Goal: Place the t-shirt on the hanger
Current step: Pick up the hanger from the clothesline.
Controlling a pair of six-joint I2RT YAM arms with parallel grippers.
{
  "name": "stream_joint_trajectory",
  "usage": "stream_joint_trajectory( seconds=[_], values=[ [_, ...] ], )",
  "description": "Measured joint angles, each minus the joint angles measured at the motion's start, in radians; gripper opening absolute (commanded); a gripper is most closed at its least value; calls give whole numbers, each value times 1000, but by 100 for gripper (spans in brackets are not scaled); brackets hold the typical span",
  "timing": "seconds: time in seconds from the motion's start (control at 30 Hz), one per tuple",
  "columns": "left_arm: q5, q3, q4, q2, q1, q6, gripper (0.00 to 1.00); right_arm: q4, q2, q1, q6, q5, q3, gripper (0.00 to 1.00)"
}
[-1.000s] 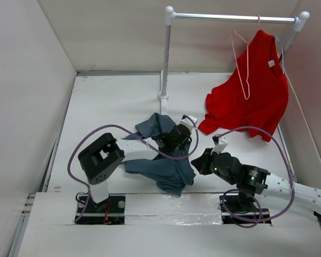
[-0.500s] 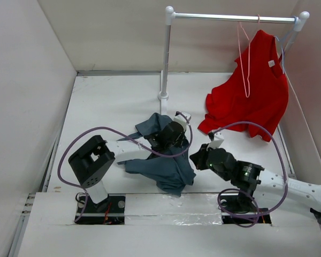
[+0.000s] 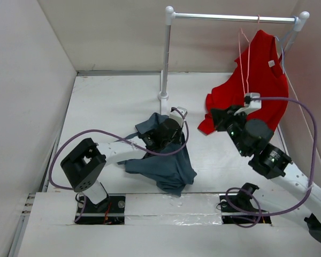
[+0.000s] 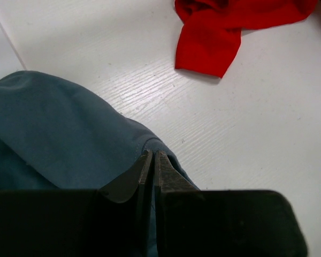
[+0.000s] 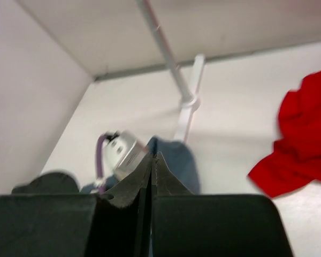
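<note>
Surveyed white wood-grain table [image 3: 107, 101] inside pale walls. Found left gripper [image 4: 153, 154] pinched fully closed on a fold of the blue-grey t-shirt [image 3: 160, 166], rest of it heaped on the table ahead of the arm bases. Found right gripper [image 5: 152, 156] closed too, empty, raised near the red t-shirt [image 3: 262, 91]. Observed pink wire hanger [image 3: 245, 59] hooked on the white rail [image 3: 230, 17], hanging just beside that red shirt.
</note>
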Motion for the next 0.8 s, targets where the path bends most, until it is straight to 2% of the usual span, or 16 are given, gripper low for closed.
stream_joint_trajectory(
  seconds=[0.1, 0.13, 0.17, 0.23, 0.3, 0.43, 0.53, 0.63, 0.8],
  values=[
    [5, 0, 3, -17, 2, 0, 0, 2, 46, -113, -56, 3, 88, 15],
    [8, 0, 5, -21, 2, 0, 0, 1, 66, -156, -73, 4, 122, 36],
    [10, 0, 8, -23, 2, 0, 0, 3, 88, -208, -89, 0, 153, 46],
    [16, 0, 16, -23, 2, 0, 0, 6, 132, -316, -122, -13, 219, 64],
    [25, -3, 19, -23, 2, 1, 0, 5, 184, -443, -142, -45, 283, 73],
    [39, -30, 31, -40, 2, 1, 0, 6, 316, -635, -156, -148, 426, 76],
    [49, -61, 42, -68, 2, 1, 0, -5, 460, -724, -164, -217, 557, 76],
    [61, -67, 51, -79, 2, 1, 0, -11, 605, -759, -187, -276, 671, 73],
    [89, -69, 64, -80, 2, 0, 0, -48, 744, -758, -226, -325, 729, 64]
  ],
)
